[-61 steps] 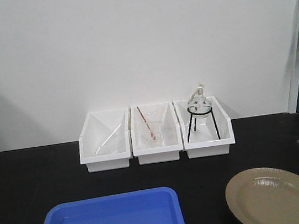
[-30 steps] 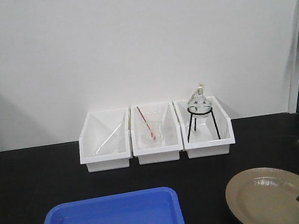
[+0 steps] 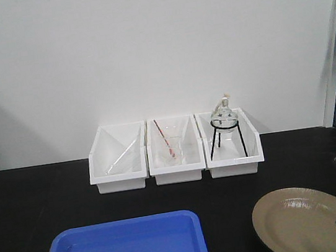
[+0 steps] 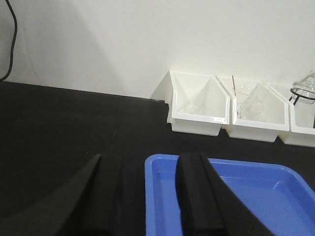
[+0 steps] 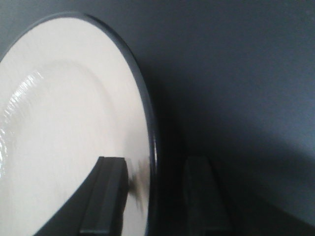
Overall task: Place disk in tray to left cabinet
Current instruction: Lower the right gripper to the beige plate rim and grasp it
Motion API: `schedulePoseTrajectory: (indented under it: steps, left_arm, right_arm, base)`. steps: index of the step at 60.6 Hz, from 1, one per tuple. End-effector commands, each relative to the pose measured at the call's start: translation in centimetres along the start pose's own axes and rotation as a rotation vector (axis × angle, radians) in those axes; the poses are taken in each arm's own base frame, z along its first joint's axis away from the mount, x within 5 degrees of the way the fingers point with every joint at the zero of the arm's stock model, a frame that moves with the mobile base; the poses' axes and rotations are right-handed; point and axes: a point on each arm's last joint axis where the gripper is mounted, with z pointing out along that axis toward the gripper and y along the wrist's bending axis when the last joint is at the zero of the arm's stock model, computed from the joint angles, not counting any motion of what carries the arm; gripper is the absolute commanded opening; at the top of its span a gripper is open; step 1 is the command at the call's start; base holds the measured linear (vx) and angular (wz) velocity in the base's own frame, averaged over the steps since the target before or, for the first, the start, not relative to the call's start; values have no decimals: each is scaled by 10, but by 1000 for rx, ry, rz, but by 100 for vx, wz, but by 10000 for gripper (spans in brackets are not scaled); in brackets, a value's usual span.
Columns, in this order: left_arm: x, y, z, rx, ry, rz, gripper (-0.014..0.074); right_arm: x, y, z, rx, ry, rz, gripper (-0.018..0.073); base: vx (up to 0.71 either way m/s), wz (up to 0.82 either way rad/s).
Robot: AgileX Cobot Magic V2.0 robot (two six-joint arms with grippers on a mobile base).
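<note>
**Location.** The disk (image 3: 304, 223) lies flat on the black worktop (image 3: 41, 200) at the near right. It is near the blue tray (image 3: 123, 251) but not touching it, and not yet in it. The tray holds nothing. Three white bins (image 3: 175, 156) stand against the wall, well apart from both. The left cabinet does not show in any view.

**Right pincer** (image 5: 153, 164). Released. It straddles the disk's edge, with one finger over the pale face and the other outside the thin dark rim. There is a visible gap on each side, so it has no hold yet.

**Left pincer** (image 4: 142, 162). Released. Its fingers are spread either side of the tray's left rim, and how high above it cannot be told.

**Handling assessment (judgement only).**
- The disk looks rigid and shallow, and its glossy face will likely be slippery under the pads.
- Weight appears moderate. The material is not determinable, so it should be treated as breakable.
- Lying flat, it offers only the rim as a purchase, and the present straddle is the right place to hold it.
- A one-sided pinch on so wide a plate will let it droop or pivot, so a firm, deep bite and a slow lift are advised.
- The disk is clearly narrower than the tray, which leaves some margin when setting it down.
</note>
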Motion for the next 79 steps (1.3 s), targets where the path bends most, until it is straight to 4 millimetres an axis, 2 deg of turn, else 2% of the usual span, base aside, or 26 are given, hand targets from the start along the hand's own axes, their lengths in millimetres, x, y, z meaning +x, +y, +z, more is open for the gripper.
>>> schedulePoseTrajectory:
  steps: [1, 13, 24, 37, 58, 79]
  left_arm:
    - [-18, -1, 0, -2, -106, -14, 401]
    - [-18, -1, 0, -2, -106, -14, 401]
    - [-18, -1, 0, -2, -106, -14, 401]
    - [-18, -1, 0, -2, -106, -14, 401]
    - [-18, -1, 0, -2, -105, -14, 401]
    - [-18, -1, 0, -2, -105, -14, 401]
  right_arm:
    - [-15, 14, -6, -75, -89, -23, 338]
    - [-13, 17, -5, -106, -89, -131, 279]
    - [-9, 13, 2, -89, -68, -156, 141]
    - [-11, 15, -3, -102, -65, -113, -15]
    - [-25, 31, -32, -197, -125, -87, -5]
    - [-34, 38, -49, -257, -177, -62, -2]
  base:
    - [0, 0]
    - [0, 0]
    - [0, 0]
    - [0, 0]
    - [0, 0]
    - [0, 0]
